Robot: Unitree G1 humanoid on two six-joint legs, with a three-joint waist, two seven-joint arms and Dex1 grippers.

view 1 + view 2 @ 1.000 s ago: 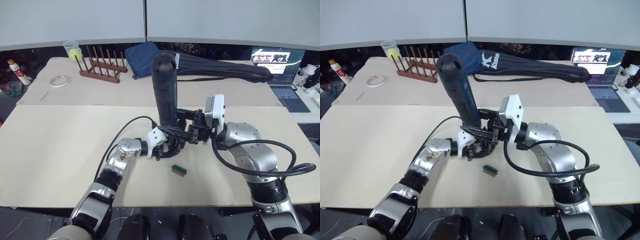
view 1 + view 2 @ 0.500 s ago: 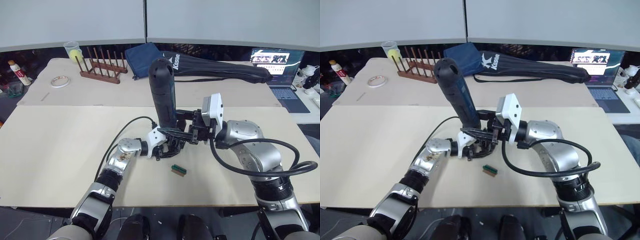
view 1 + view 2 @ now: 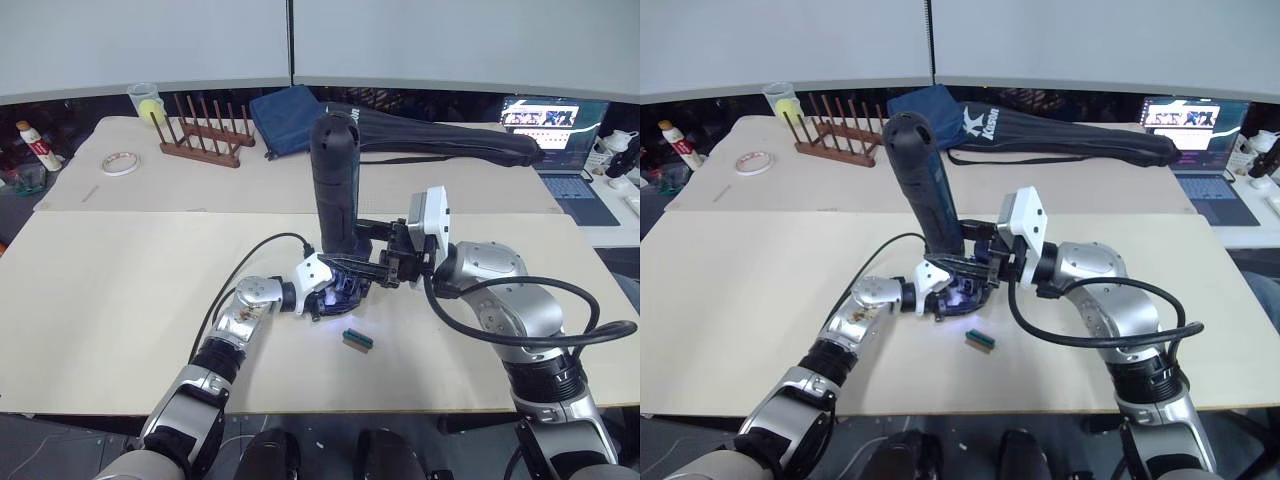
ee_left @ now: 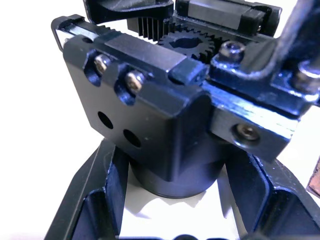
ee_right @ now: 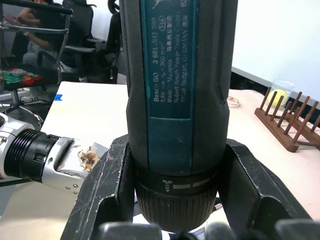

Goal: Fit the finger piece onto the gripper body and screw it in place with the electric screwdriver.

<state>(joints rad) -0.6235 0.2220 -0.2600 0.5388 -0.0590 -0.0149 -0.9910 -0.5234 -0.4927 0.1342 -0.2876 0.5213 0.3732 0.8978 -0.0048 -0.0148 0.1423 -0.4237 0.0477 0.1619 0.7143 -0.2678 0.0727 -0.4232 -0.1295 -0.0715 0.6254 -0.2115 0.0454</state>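
My right gripper [image 3: 352,262] is shut on the electric screwdriver [image 3: 335,185], a thick black tool standing nearly upright at mid-table. In the right wrist view its barrel [image 5: 175,100] sits clamped between my fingers [image 5: 100,200]. Its tip points down onto the gripper body [image 3: 338,292], where a bluish light glows. My left gripper [image 3: 335,290] is shut on the body's round barrel base [image 4: 170,175], one finger [image 4: 95,200] on each side. Screws and a gear show on the body's top. The finger piece cannot be told apart from the body here.
A small green block [image 3: 357,339] lies on the table just in front of the body. On the far table stand a wooden rack [image 3: 203,135], a tape roll [image 3: 119,162], a blue cloth bag [image 3: 285,118], a long black bag [image 3: 440,135] and a laptop [image 3: 560,140].
The screwdriver has swung back from a slight left lean to nearly upright. A bluish light now glows at its tip on the gripper body. The left arm has stayed put.
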